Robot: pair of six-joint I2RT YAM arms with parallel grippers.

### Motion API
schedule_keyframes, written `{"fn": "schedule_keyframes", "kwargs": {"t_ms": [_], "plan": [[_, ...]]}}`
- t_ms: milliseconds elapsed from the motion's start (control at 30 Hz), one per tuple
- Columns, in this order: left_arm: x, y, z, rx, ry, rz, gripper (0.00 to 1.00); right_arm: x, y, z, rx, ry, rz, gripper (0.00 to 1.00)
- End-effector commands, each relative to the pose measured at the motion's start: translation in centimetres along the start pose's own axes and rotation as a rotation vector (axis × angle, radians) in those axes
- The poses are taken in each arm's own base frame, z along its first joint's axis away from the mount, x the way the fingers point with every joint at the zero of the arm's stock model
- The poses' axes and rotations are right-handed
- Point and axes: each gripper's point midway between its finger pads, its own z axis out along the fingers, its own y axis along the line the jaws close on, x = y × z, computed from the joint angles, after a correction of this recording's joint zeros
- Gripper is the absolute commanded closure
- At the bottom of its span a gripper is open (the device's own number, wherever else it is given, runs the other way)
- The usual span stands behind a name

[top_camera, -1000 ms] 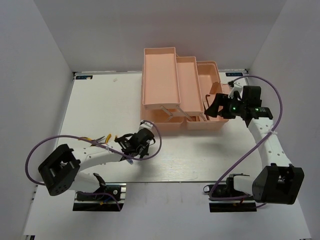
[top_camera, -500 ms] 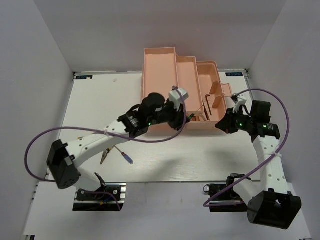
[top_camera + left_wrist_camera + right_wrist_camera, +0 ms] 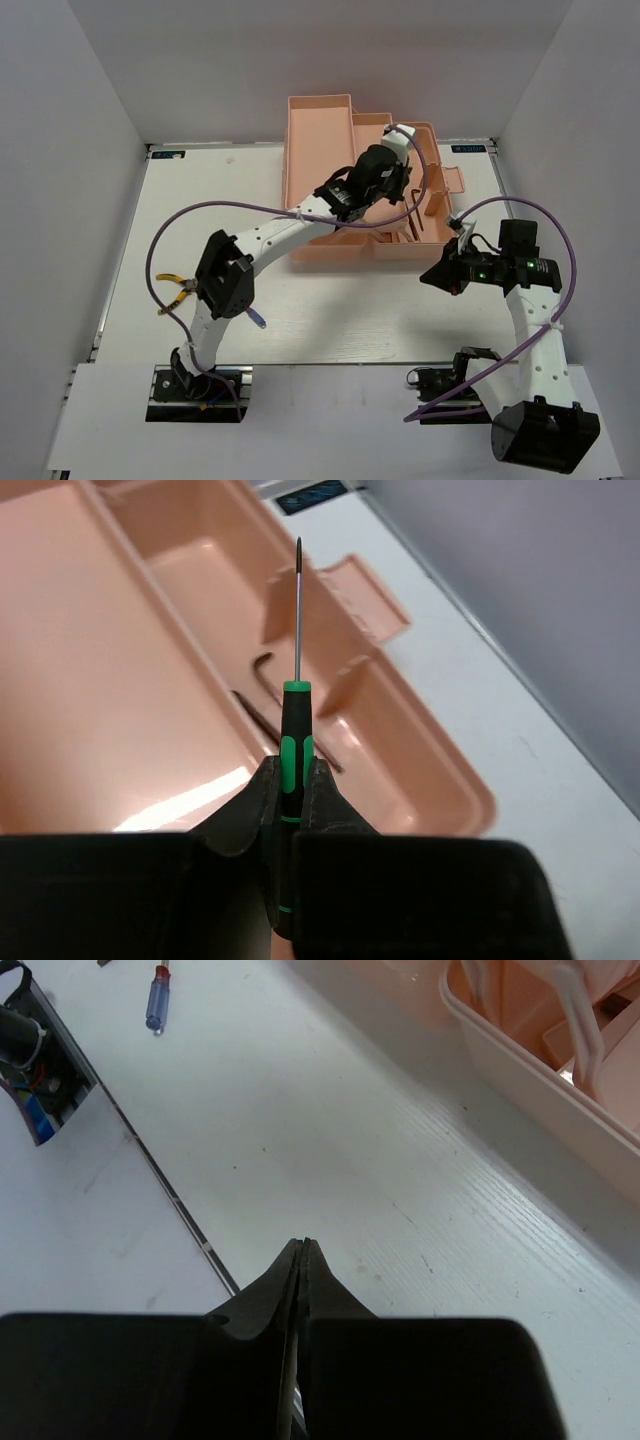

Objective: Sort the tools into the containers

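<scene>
- The left gripper [image 3: 290,780] is clenched on a small green-handled screwdriver [image 3: 295,708]. Its thin dark shaft points straight out past the fingertips.
- This arm reaches across the open salmon-pink translucent plastic toolbox [image 3: 318,150] at the far side of the white worktop [image 3: 200,200]. It holds the screwdriver in the air over the box's right-hand compartments.
- In the left wrist view, dark L-shaped hex keys [image 3: 262,675] lie on the floor of the deep compartment below the screwdriver.
- The right gripper [image 3: 302,1250] is pressed closed with nothing between its fingers. It hangs over bare worktop just in front of the toolbox's near right corner.
- A blue-handled screwdriver [image 3: 258,318] lies on the worktop near the front edge, well apart from the toolbox.
- Yellow-handled pliers [image 3: 176,284] lie on the worktop at the left, beside the left arm's cable.
</scene>
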Motion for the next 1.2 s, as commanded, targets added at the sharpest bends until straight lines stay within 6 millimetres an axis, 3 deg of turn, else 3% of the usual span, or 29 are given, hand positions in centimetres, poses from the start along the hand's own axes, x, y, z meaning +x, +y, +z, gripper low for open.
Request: {"fn": "schedule_keyframes", "kwargs": {"t_ms": [0,100,167,200,233,300,367,500,567,600,633,667,700,733,767,800,833,867,900,933,967,1000,1033,1067,1133,1167], "plan": [[-3.2,3.5,-1.1,-0.211,-0.05,0.001,1.0,0.2,0.7,-0.1,-0.028,-0.001,-0.044,0.98],[-2.7,4.2,-0.7,-0.249,-0.041,0.017,1.0,-0.1,0.7,0.0,-0.034,-0.008,-0.048,0.94],[-2.5,5.1,-0.6,-0.275,-0.025,0.021,0.99,-0.4,1.1,0.2,-0.061,-0.012,-0.055,0.8],[-1.9,4.9,-0.2,-0.265,-0.008,0.025,0.93,-0.5,1.3,0.3,-0.075,-0.014,-0.06,0.75],[-2.1,4.9,-0.3,-0.265,-0.007,0.025,0.7,-0.7,2.1,0.5,-0.12,-0.024,-0.094,0.7],[-2.0,4.5,-0.3,-0.245,-0.001,0.025,0.44,-0.6,2.8,0.8,-0.167,-0.021,-0.096,0.63],[-3.6,4.0,-0.5,-0.226,-0.035,0.014,0.23,-0.3,3.5,1.5,-0.21,-0.007,-0.126,0.61],[-6.6,2.7,-2.4,-0.197,-0.07,0.025,0.16,0.5,4.2,3.7,-0.267,0.072,-0.198,0.58],[-9.1,2.6,-5.3,-0.213,-0.117,0.025,0.16,0.7,4.5,4.8,-0.263,0.113,-0.216,0.58],[-7.6,3.4,-6.0,-0.239,-0.082,0.037,0.16,1.0,4.5,5.8,-0.263,0.145,-0.252,0.58],[-8.3,4.0,-7.3,-0.265,-0.11,0.03,0.19,0.9,4.6,6.5,-0.255,0.15,-0.248,0.6],[-11.4,4.5,-11.6,-0.274,-0.187,0.004,0.29,1.2,6.0,7.7,-0.28,0.183,-0.32,0.61],[-8.0,6.4,-12.5,-0.323,-0.124,0.026,0.38,1.9,5.9,8.8,-0.28,0.224,-0.321,0.66],[-7.8,7.5,-14.3,-0.346,-0.137,-0.004,0.49,2.4,5.6,9.5,-0.234,0.262,-0.29,0.7],[-7.6,8.9,-16.6,-0.407,-0.159,-0.023,0.62,2.2,7.0,11.1,-0.244,0.258,-0.371,0.74],[-6.5,11.1,-20.5,-0.474,-0.175,-0.042,0.8,3.5,7.0,12.6,-0.235,0.326,-0.317,0.77],[-5.7,12.8,-22.8,-0.557,-0.188,-0.07,0.84,2.9,6.7,13.5,-0.189,0.325,-0.341,0.79],[-3.9,14.5,-24.8,-0.619,-0.156,-0.074,0.84,3.5,7.2,15.1,-0.189,0.354,-0.37,0.79],[-0.9,16.4,-26.4,-0.69,-0.11,-0.077,0.83,3.0,8.8,16.1,-0.198,0.355,-0.383,0.81],[-1.3,17.4,-29.8,-0.743,-0.18,-0.17,0.77,5.0,8.9,17.8,-0.2,0.436,-0.381,0.81],[-0.2,18.2,-31.5,-0.778,-0.18,-0.202,0.66,4.0,9.0,18.7,-0.167,0.428,-0.401,0.81],[3.0,19.7,-33.3,-0.845,-0.11,-0.186,0.38,3.4,11.0,19.7,-0.183,0.419,-0.386,0.79],[3.6,20.3,-34.8,-0.887,-0.153,-0.265,0.28,5.0,10.6,21.2,-0.173,0.486,-0.364,0.7],[4.4,20.9,-37.1,-0.903,-0.18,-0.306,0.22,2.8,11.5,22.3,-0.163,0.447,-0.372,0.63],[6.0,21.9,-39.8,-0.953,-0.167,-0.316,0.17,3.9,13.0,23.9,-0.169,0.505,-0.324,0.62],[6.7,22.1,-40.5,-0.958,-0.184,-0.373,0.15,2.0,13.9,25.3,-0.165,0.492,-0.309,0.56]]}}
